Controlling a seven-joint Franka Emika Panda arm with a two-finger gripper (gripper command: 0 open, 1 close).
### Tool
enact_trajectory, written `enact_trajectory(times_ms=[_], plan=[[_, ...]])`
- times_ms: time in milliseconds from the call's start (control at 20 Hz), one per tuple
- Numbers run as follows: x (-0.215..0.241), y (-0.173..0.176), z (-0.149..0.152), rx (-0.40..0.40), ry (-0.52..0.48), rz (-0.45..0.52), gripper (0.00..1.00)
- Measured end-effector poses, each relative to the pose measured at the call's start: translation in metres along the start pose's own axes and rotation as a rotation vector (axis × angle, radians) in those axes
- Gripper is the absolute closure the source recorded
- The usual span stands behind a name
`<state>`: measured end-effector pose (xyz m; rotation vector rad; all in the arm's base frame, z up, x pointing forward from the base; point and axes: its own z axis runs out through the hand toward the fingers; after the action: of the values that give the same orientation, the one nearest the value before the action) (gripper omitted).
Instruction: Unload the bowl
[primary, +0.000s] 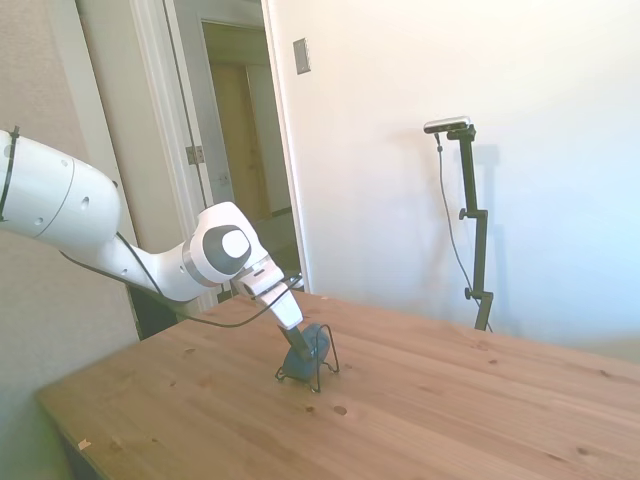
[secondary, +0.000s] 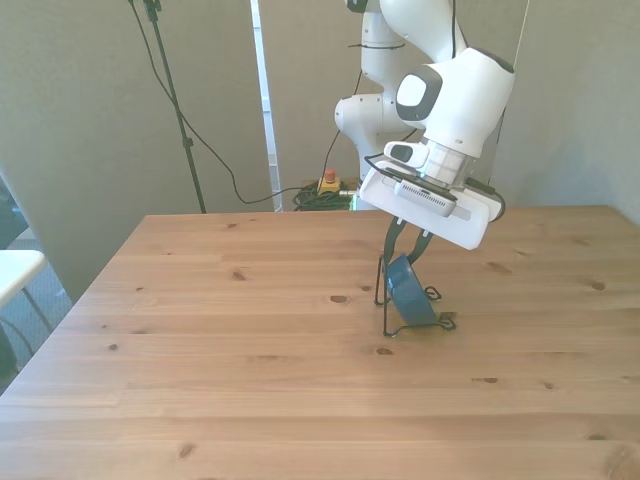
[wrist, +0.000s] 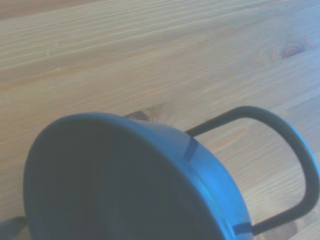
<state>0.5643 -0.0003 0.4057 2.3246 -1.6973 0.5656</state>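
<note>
The dark teal-blue bowl (secondary: 411, 292) stands on its edge in a thin black wire rack (secondary: 384, 300) near the middle of the table. In the side view the bowl (primary: 312, 345) leans against the rack's loop (primary: 330, 362). My gripper (secondary: 402, 255) is tilted down onto the bowl's upper rim, coming from above and behind it, and the side view shows the gripper (primary: 292, 345) right at the bowl. The wrist view is filled by the bowl (wrist: 125, 185) from close by, with a rack wire (wrist: 295, 150) curving beside it.
Bare wooden tabletop (secondary: 220, 350) stretches all around the rack. A white wall and an open doorway (primary: 245, 150) lie beyond the table in the side view. Cables (secondary: 330, 190) lie on the floor behind the table's far edge.
</note>
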Motion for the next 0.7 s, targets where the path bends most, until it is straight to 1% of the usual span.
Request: enact_trajectory(times_ms=[500,600,700], plan=[[0.002,0.004,0.000,-0.010,0.007,-0.003,1.00],[0.002,0.006,-0.003,-0.007,0.008,-0.009,1.00],[-0.005,0.009,-0.016,0.014,0.011,-0.029,1.00]])
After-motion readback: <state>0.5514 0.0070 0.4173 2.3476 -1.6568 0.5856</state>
